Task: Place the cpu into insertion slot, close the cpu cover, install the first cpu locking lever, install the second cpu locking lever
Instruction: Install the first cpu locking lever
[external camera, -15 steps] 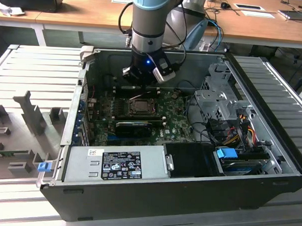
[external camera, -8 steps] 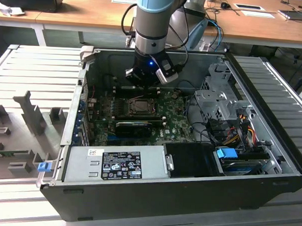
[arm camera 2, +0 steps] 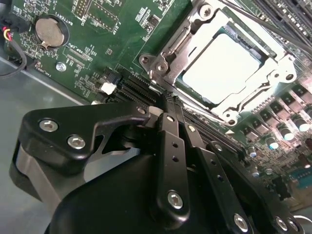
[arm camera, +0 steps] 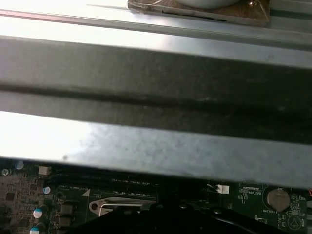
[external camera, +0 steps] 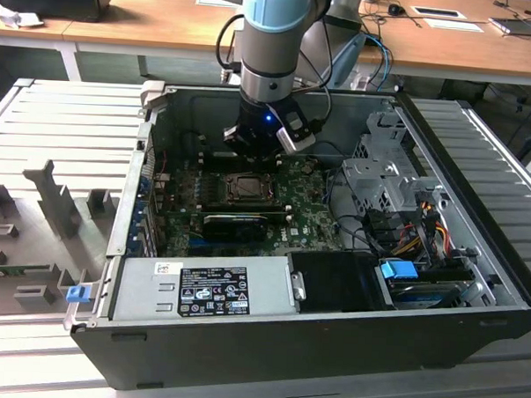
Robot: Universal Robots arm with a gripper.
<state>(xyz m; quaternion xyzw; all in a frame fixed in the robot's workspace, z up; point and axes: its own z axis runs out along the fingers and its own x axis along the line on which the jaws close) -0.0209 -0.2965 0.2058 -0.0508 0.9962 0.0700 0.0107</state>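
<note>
In the exterior view our hand (external camera: 255,146) hangs inside the open computer case (external camera: 474,261), just at twelve o'clock of the insertion slot (external camera: 247,188) on the green motherboard (external camera: 304,220). In the second wrist view we see our fingers (arm camera 2: 171,146) drawn together, pinched on nothing, their tips just short of the socket's edge. The cpu (arm camera 2: 222,66) already lies seated in the slot, its pale top face showing through the cut-out of the cpu cover (arm camera 2: 183,46), which lies flat over it. A coin battery (arm camera 2: 49,32) sits well apart on the board.
</note>
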